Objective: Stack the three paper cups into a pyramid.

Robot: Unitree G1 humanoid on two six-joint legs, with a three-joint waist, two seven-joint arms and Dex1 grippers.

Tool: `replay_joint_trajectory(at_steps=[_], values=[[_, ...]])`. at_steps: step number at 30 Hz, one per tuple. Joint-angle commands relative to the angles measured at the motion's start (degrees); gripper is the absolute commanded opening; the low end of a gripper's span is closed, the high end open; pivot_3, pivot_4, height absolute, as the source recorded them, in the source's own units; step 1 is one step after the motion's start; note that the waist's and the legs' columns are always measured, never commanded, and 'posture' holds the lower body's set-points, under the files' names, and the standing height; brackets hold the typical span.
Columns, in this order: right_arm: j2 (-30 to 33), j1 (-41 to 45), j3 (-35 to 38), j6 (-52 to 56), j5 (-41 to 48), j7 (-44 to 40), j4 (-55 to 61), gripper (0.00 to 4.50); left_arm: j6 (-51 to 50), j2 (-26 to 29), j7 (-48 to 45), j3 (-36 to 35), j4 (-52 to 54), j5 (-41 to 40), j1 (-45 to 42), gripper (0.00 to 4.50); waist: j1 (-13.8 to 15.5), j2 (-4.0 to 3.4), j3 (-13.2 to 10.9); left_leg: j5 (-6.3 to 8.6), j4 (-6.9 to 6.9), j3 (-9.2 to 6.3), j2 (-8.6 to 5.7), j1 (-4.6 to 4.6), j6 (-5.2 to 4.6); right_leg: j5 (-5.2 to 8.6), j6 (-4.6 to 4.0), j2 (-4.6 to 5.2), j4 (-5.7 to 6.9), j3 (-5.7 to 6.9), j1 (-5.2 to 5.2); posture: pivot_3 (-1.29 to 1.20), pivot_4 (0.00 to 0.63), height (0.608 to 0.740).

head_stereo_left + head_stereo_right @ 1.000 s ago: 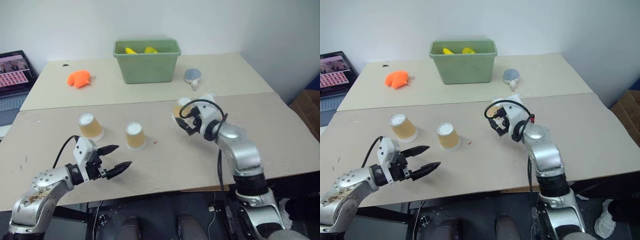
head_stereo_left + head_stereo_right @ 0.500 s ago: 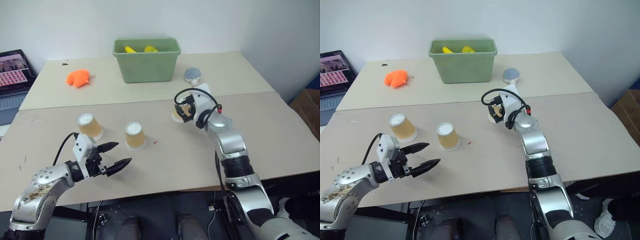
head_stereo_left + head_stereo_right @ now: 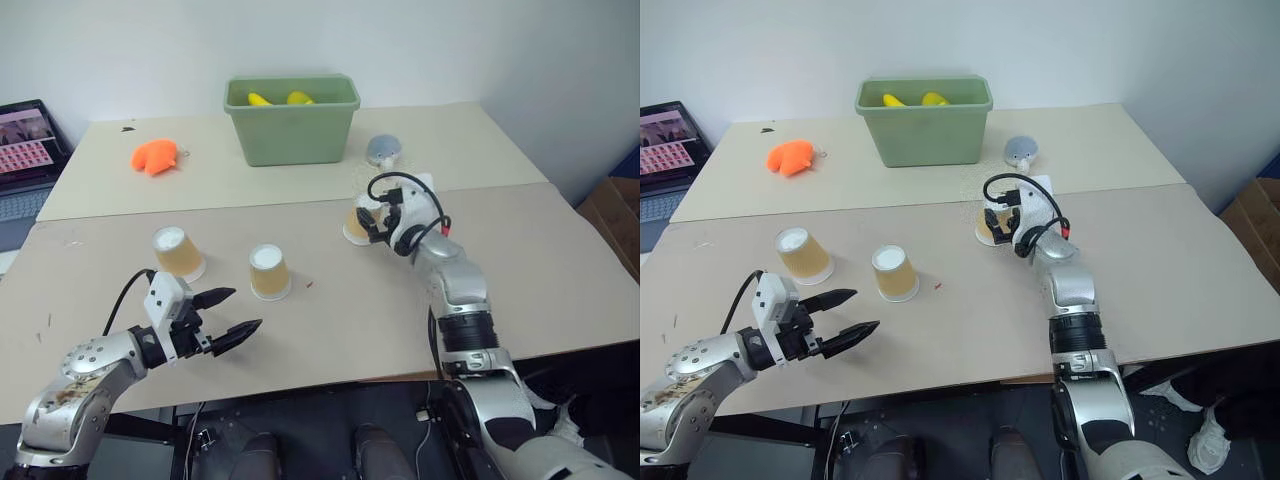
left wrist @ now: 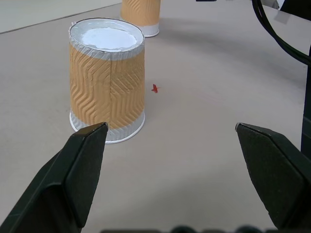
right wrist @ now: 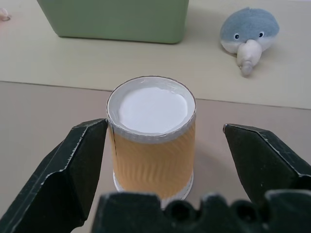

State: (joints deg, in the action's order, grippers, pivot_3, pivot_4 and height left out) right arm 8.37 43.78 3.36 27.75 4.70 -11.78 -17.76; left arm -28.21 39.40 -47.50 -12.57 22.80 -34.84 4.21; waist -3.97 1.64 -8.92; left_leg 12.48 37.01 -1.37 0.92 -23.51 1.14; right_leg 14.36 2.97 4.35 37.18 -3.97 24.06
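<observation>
Three paper cups stand upside down on the table, tan with white bottoms up. The left cup (image 3: pixel 179 253) and the middle cup (image 3: pixel 270 272) stand free. My left gripper (image 3: pixel 244 309) hovers open in front of the middle cup (image 4: pixel 108 82), a short way off, with nothing between its fingers (image 4: pixel 80 165). The right cup (image 3: pixel 356 224) is partly hidden by my right gripper (image 3: pixel 376 226). In the right wrist view this cup (image 5: pixel 152 136) stands between the open fingers (image 5: pixel 73 165), which flank it; the finger on one side is close to its wall.
A green bin (image 3: pixel 292 125) with yellow things inside stands at the back. An orange toy (image 3: pixel 155 157) lies left of it, a grey-blue plush (image 3: pixel 382 151) right of it. A laptop (image 3: pixel 25 150) sits at the far left. A cardboard box (image 3: pixel 615 215) stands beyond the table's right edge.
My right gripper has advanced toward the right cup and rolled at the wrist, so its fingers now flank the cup. The left gripper and the cups have stayed put.
</observation>
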Motion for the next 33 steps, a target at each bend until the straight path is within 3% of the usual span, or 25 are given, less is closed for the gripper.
replay_joint_trajectory(at_steps=[1, 11, 18, 33], values=[[0.6, 0.2, -2.5, -3.5, -2.2, -0.1, -0.7, 4.44, 0.2, 0.7, 0.2, -1.5, 1.8, -0.4, -0.7, 4.5, 0.0, 0.0, 0.0, 0.0, 0.0, 0.0, 0.0, 0.0, 0.0, 0.0, 0.0, 0.0, 0.0, 0.0, 0.0, 0.0, 0.15, 0.732], [0.1, 4.5, -2.1, -10.3, -2.5, 0.5, -11.5, 4.44, 0.1, 0.6, 1.0, -2.0, 2.1, -0.5, -0.6, 4.5, -0.1, 0.0, 0.0, 0.0, 0.0, 0.0, 0.0, 0.0, 0.0, 0.0, 0.0, 0.0, 0.0, 0.0, 0.0, 0.0, 0.15, 0.732], [-1.1, 11.0, 2.9, -13.9, 2.7, -0.9, -19.5, 4.44, 0.2, 0.6, 1.4, -2.0, 2.3, -0.4, -0.3, 4.5, -0.1, 0.0, 0.0, 0.0, 0.0, 0.0, 0.01, 0.01, 0.0, 0.0, 0.0, -0.01, 0.0, -0.01, 0.0, 0.0, 0.15, 0.732], [-0.8, 13.6, 2.9, -16.7, 2.5, -0.5, -25.1, 4.44, 0.3, 0.6, 1.9, -2.4, 2.5, -0.3, 0.0, 4.5, -0.1, -0.01, 0.0, 0.0, 0.0, 0.0, 0.01, 0.0, 0.0, -0.01, -0.01, -0.01, 0.02, -0.01, 0.01, 0.0, 0.15, 0.732]])
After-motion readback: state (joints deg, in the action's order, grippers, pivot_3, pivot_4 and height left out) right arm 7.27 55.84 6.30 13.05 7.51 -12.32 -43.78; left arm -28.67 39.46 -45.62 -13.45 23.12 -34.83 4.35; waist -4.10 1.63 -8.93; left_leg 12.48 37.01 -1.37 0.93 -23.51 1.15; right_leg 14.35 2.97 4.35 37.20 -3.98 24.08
